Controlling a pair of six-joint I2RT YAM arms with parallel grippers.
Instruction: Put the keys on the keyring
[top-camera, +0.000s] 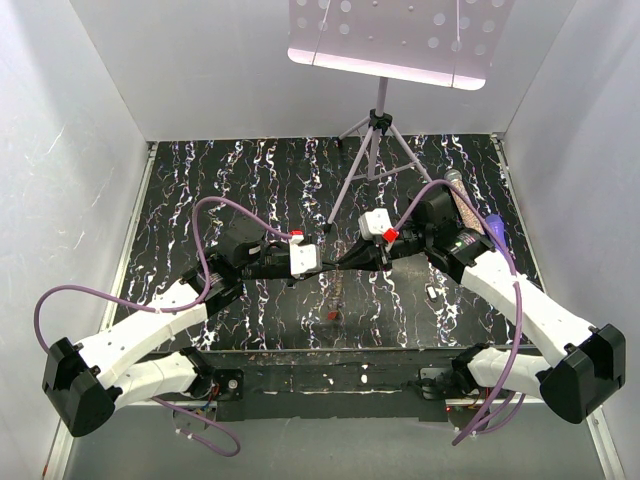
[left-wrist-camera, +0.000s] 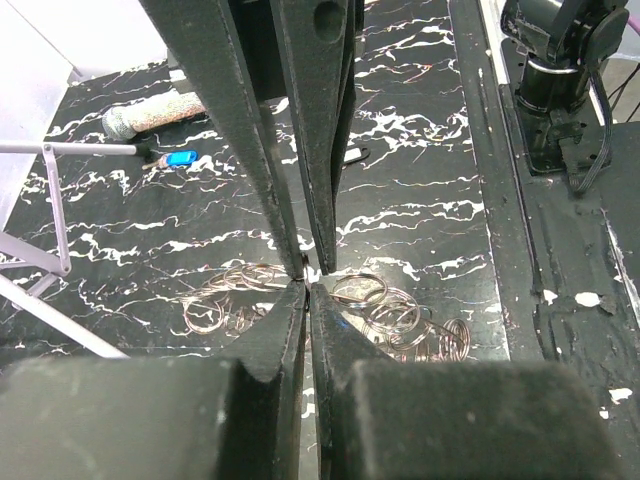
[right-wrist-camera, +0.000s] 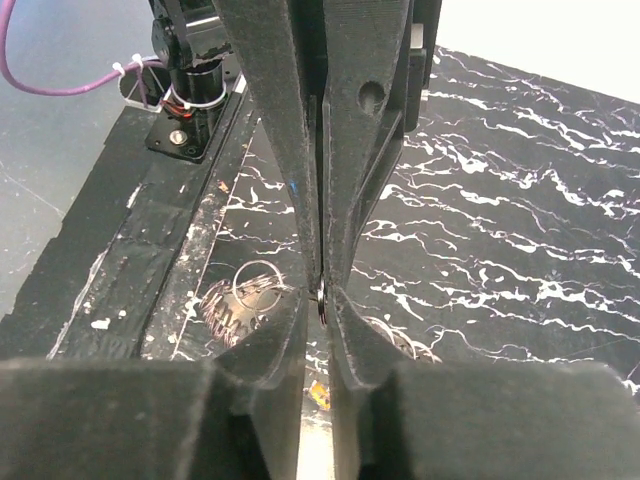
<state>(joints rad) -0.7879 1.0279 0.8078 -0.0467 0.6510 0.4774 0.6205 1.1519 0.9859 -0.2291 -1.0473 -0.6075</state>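
Black left gripper (left-wrist-camera: 307, 287) is pinched shut, a thin metal piece held; right gripper (right-wrist-camera: 322, 292) is narrow on a thin dark sliver (right-wrist-camera: 322, 302), tip to tip at frame centre; keyring (left-wrist-camera: 395, 318) hangs coiled beneath them above the table (left-wrist-camera: 420, 180); blue key (left-wrist-camera: 182, 158) upper left; a sideways tug could likely slip the sliver free; no legible writing.

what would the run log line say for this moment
left fingers: shut | right fingers: nearly closed, tip to tip with left | coil of thin silver metal rings: hanging from the fingertips above black white-veined table
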